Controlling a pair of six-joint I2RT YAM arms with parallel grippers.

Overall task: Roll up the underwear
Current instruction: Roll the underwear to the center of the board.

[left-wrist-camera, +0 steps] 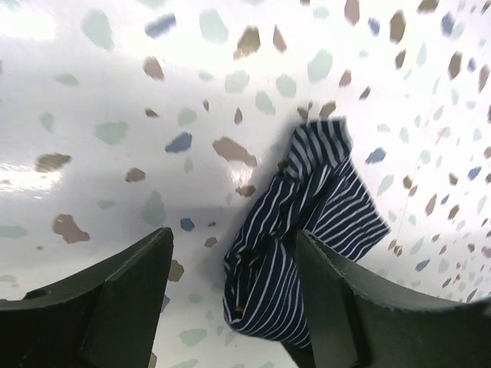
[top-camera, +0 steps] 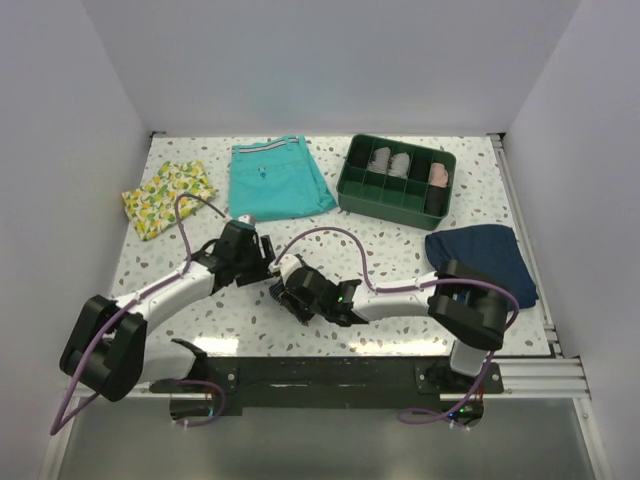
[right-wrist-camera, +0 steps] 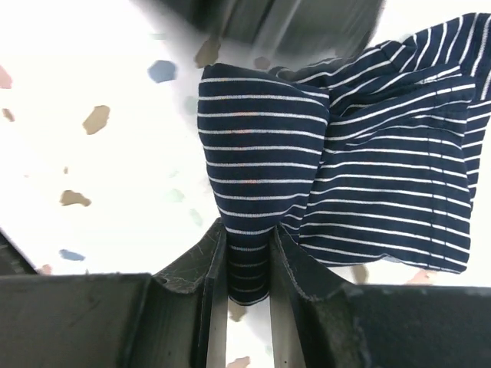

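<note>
Top view, left to right: a lemon-print cloth (top-camera: 168,198) and teal shorts (top-camera: 278,178) lie at the far left of the table (top-camera: 400,250). Near the middle, both arms meet over the underwear (left-wrist-camera: 307,222), which I can barely make out from above.

Left wrist view: I see the left end effector (left-wrist-camera: 234,238) spread, with the crumpled underwear on the table between its fingers (left-wrist-camera: 130,299), against the right-hand one. Its long axis runs diagonally, from lower left to upper right.

Right wrist view: the right end effector (right-wrist-camera: 247,238) is pinching a narrow fold of the underwear. That fold points straight into the fingers, and the rest fans out rightward.

Further right sit a green compartment tray (top-camera: 396,180) and a plain navy garment (top-camera: 485,258).
</note>
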